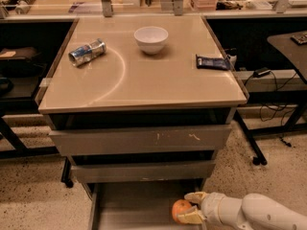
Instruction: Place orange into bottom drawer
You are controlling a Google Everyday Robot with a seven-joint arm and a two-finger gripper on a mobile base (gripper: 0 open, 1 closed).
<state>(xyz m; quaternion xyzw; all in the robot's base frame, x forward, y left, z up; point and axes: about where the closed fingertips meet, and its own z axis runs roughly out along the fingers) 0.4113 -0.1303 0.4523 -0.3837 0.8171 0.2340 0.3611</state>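
Fingers (195, 195) of pale cream plastic are pinching the orange (180, 208) between them, one blunt pad pressing on its upper side and the other on its lower side. The gripper (185, 207) is hanging low at the right of the cabinet, reaching in from a smooth, rounded white arm (261, 214). The fruit is showing as a small, round, bright ball with a matte skin, half tucked behind the pads. It is sitting over the right-hand part of the bottom drawer (127, 207), a shallow grey-beige metal tray pulled out, with a flat floor and low walls. Whether the fruit is touching that floor I cannot tell. Above it a plain middle drawer front (144, 171) is lying flush, and over that a drawer front (139, 140) is carrying pale scratch marks. A glossy beige tabletop (144, 87) is catching a curved streak of light. On it are resting a white bowl (151, 38), a dented metal can (87, 51) on its side, and a flat dark blue packet (212, 62). Speckled flooring (29, 195) is spreading around the cabinet.
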